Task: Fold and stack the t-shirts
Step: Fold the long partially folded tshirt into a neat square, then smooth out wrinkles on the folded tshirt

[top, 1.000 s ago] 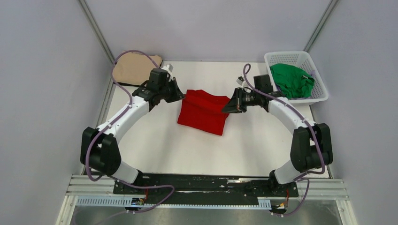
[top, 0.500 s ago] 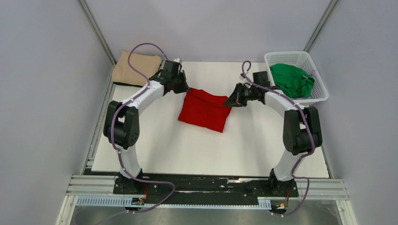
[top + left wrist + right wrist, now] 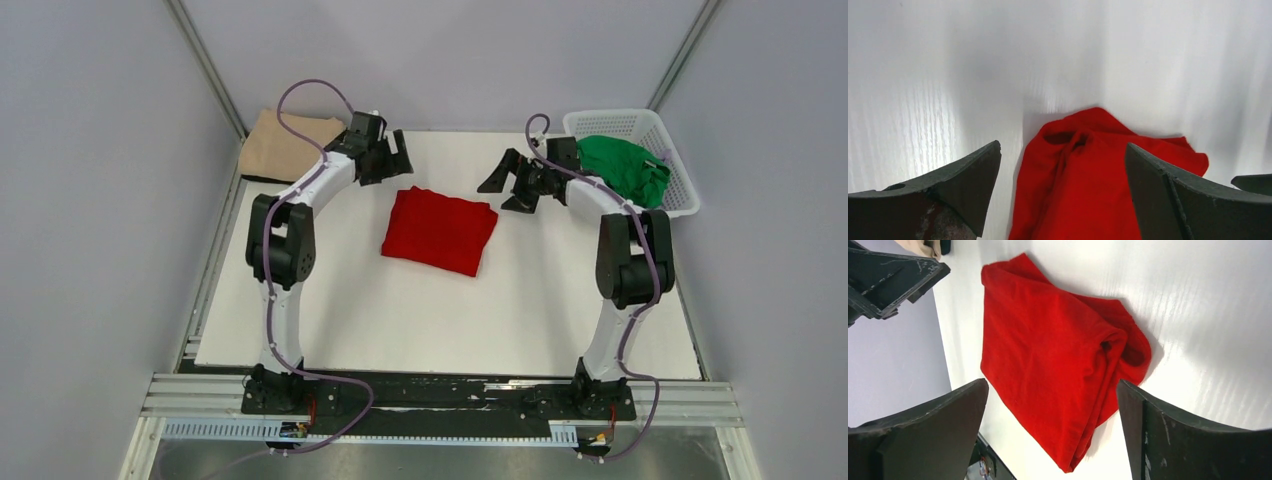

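Release after the fold: the left fingers (image 3: pixel 948 195) and right fingers (image 3: pixel 923 430), pinched on the cloth a moment ago, now stand spread and empty, drawn back from the red t-shirt (image 3: pixel 440 230), which lies folded mid-surface (image 3: pixel 400 320). We judge it ready to stack on the tan t-shirt (image 3: pixel 285 145) at far left. The green t-shirt (image 3: pixel 620 170) waits in the basket (image 3: pixel 672 212).

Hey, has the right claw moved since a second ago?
Yes. The right claw has opened, come off the red t-shirt and drawn back toward the far side, closer to the white basket.
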Robot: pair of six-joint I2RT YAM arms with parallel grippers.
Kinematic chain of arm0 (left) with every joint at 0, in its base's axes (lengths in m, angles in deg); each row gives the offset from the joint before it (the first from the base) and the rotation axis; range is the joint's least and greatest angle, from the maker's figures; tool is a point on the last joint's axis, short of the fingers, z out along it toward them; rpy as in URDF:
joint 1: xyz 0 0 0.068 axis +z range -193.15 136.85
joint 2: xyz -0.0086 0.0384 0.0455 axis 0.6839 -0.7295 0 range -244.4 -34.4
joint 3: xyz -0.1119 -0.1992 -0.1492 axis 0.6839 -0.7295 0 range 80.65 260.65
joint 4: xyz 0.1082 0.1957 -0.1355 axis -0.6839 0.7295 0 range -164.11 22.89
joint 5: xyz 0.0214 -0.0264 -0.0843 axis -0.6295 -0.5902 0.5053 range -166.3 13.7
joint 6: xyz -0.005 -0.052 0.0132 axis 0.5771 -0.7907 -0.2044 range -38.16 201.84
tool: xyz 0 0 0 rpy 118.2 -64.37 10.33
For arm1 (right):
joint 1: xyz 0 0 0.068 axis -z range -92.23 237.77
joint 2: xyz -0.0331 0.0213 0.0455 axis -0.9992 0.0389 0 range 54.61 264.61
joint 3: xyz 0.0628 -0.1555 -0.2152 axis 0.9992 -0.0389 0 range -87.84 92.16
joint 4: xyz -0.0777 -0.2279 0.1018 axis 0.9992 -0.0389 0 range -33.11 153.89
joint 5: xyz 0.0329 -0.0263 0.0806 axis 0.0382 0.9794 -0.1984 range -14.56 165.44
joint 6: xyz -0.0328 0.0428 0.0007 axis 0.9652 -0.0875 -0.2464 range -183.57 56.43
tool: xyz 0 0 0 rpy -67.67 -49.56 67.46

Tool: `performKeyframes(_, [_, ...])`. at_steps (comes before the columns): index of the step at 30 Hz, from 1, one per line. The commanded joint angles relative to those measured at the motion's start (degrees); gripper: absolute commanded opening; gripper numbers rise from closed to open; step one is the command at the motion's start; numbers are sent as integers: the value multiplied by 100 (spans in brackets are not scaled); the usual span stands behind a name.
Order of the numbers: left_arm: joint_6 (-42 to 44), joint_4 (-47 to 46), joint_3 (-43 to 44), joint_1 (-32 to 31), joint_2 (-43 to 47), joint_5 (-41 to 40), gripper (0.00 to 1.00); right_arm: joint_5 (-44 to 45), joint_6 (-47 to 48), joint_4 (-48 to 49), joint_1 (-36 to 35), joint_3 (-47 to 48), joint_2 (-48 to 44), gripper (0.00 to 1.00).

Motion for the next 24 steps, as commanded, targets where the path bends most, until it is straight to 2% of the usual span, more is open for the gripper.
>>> performKeyframes(1, [224,-118,298,28,456,182,100,305,-128,308,-48,0,-714,100])
performKeyframes(8, [48,-901,-512,-20,728,1697,100,-303,-669,1205,-416,-728,-1102,100])
performKeyframes(12, [-198,-1032,-247,-75,258,2248,100,-398,-1095,1785,-488,-587,-713,100])
performKeyframes(20, [-380,-815,595,-120,-1003,2205,100,12,-1328,1941,-454,-46,493,100])
performKeyframes(24, [-326,-665,491,-121,-1270,1922,100,189,-1278,1918,-444,-218,860,100])
